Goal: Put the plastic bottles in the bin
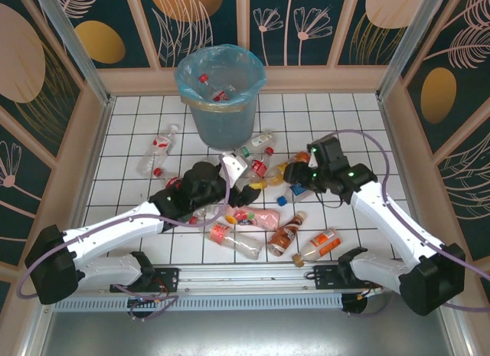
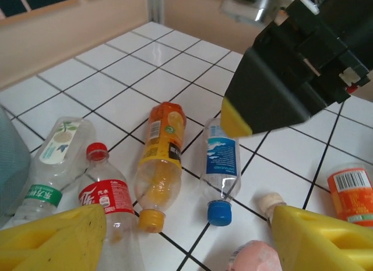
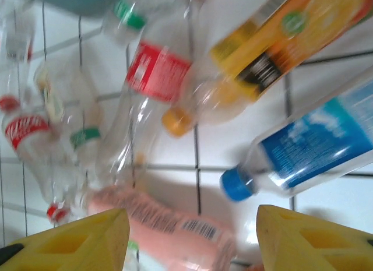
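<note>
White-tiled bench (image 1: 138,111): plastic bottles (image 1: 253,218) scattered near the bin (image 1: 220,96), some inside.
Overhead, picking looks underway. Left tool (image 2: 186,224) spread beside cola bottle (image 2: 108,198); right tool (image 3: 192,215) spread over pink bottle (image 3: 169,224); next: pinch, carry binward.

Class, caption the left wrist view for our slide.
Open left gripper over an orange plastic bottle and a blue-capped clear bottle on white tiles.

Two white-and-black arms reach from the near edge toward the middle, wrists angled inward and near each other. The left gripper (image 1: 230,171) points right and slightly down, its yellow fingers (image 2: 55,236) spread apart. The right gripper (image 1: 295,176) faces left, its yellow fingers (image 3: 315,239) likewise parted.
</note>
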`<state>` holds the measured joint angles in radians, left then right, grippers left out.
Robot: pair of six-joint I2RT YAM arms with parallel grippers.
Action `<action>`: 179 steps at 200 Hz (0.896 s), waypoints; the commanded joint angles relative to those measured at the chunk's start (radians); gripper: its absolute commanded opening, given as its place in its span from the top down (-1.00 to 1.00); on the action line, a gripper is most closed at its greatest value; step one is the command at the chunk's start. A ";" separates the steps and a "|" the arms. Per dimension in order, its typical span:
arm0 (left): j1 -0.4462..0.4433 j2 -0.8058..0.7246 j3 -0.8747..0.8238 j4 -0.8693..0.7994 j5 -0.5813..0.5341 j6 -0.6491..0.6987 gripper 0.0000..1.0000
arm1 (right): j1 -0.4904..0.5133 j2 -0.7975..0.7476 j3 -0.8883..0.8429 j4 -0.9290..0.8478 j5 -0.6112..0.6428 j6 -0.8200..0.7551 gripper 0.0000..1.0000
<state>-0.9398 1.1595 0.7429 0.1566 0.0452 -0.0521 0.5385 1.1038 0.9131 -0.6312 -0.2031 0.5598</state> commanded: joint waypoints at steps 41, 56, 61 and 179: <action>-0.006 -0.070 -0.041 -0.077 -0.300 -0.126 -0.57 | 0.387 0.079 -0.001 0.156 -0.017 -0.179 -0.18; -0.006 -0.114 -0.024 -0.182 -0.514 -0.281 -0.63 | 0.465 0.113 -0.004 0.194 0.028 -0.222 -0.19; -0.004 -0.134 -0.019 -0.218 -0.573 -0.330 -0.67 | 0.486 0.126 -0.005 0.207 0.041 -0.234 -0.19; 0.093 -0.354 0.048 -0.440 -0.706 -0.485 -0.67 | 0.771 0.475 0.062 0.226 0.178 -0.376 -0.45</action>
<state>-0.8635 0.8188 0.7658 -0.2600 -0.6491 -0.5323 1.2835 1.5234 0.9203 -0.3511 -0.0864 0.2359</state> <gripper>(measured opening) 0.837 0.714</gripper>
